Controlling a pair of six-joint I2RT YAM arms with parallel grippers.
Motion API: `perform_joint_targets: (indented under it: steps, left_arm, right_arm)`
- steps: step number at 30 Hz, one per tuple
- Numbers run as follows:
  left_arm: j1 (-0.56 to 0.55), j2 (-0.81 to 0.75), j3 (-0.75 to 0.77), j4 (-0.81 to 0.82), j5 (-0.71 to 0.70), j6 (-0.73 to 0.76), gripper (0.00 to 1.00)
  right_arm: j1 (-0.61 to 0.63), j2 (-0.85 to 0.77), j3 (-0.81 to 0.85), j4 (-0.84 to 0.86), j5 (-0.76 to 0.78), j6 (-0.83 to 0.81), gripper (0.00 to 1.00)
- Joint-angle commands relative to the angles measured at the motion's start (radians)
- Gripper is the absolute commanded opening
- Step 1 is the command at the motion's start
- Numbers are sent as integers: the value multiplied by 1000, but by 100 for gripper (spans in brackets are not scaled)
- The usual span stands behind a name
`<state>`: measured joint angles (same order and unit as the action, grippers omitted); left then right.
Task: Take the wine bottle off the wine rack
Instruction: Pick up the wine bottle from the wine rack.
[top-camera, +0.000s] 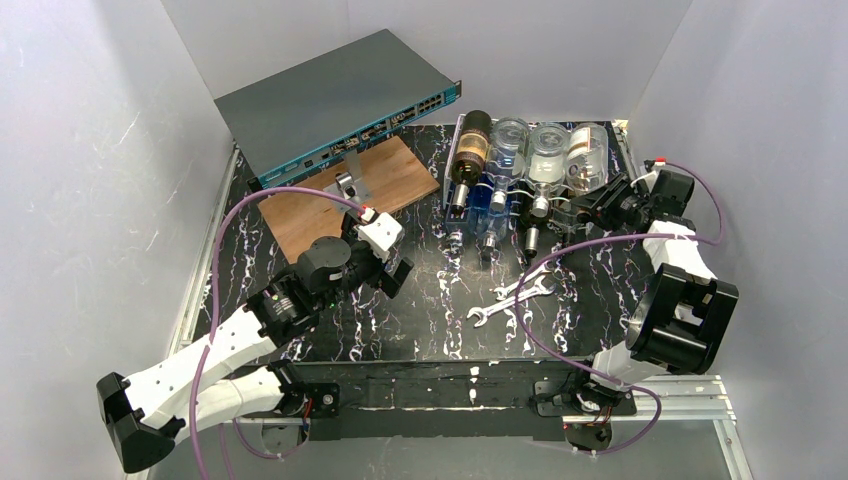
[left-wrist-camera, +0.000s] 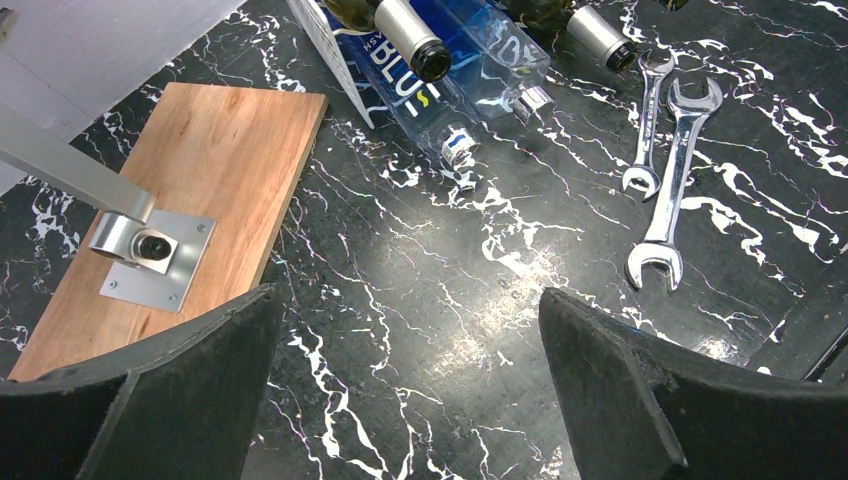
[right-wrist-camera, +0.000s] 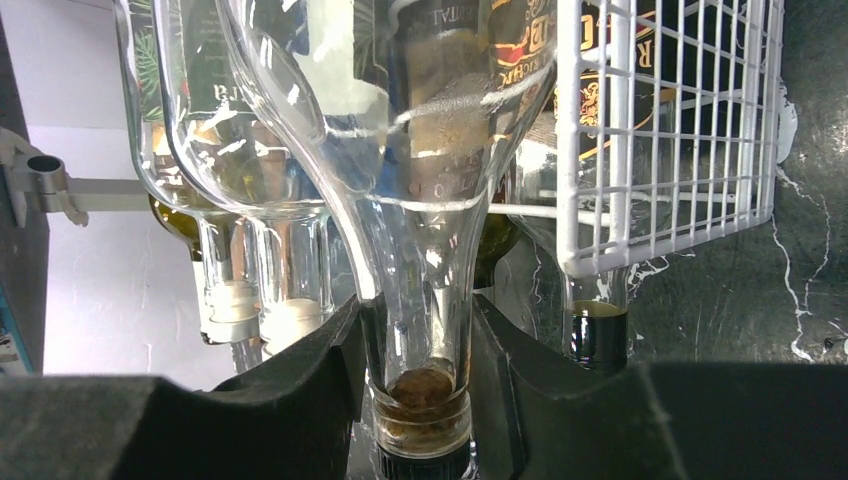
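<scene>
The white wire wine rack (top-camera: 626, 148) stands at the back right with several bottles lying in it, necks toward me. Its grid also shows in the right wrist view (right-wrist-camera: 680, 130). My right gripper (top-camera: 598, 203) is shut on the neck of the rightmost clear wine bottle (top-camera: 587, 155). In the right wrist view the fingers (right-wrist-camera: 330, 370) press both sides of the clear neck (right-wrist-camera: 425, 290), just above its cork and dark cap. My left gripper (top-camera: 393, 265) is open and empty, high over the black marble table (left-wrist-camera: 450, 250).
A dark labelled bottle (top-camera: 470, 148), two other clear bottles (top-camera: 547, 150) and a blue bottle (top-camera: 490, 205) share the rack. Two wrenches (top-camera: 515, 297) lie mid-table. A wooden board with a metal bracket (top-camera: 340, 190) and a grey switch box (top-camera: 340, 105) are at the back left.
</scene>
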<state>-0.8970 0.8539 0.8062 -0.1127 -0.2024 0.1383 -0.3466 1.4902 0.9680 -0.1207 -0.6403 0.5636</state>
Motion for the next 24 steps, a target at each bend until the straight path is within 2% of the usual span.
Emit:
perform_joint_targets:
  steps: [1,3,24]
  left_arm:
    - [1,-4,-9,10,-16,10,99]
    - [0,-4,-9,10,-15,9,99]
    - [0,-10,-11,12,-14,11,99]
  right_arm:
    - [-62,-18,-23,61,33,33,7]
    - [-67,-26,-23,69,21,39,1]
    - [-75,-85,-53,92,28,-14,1]
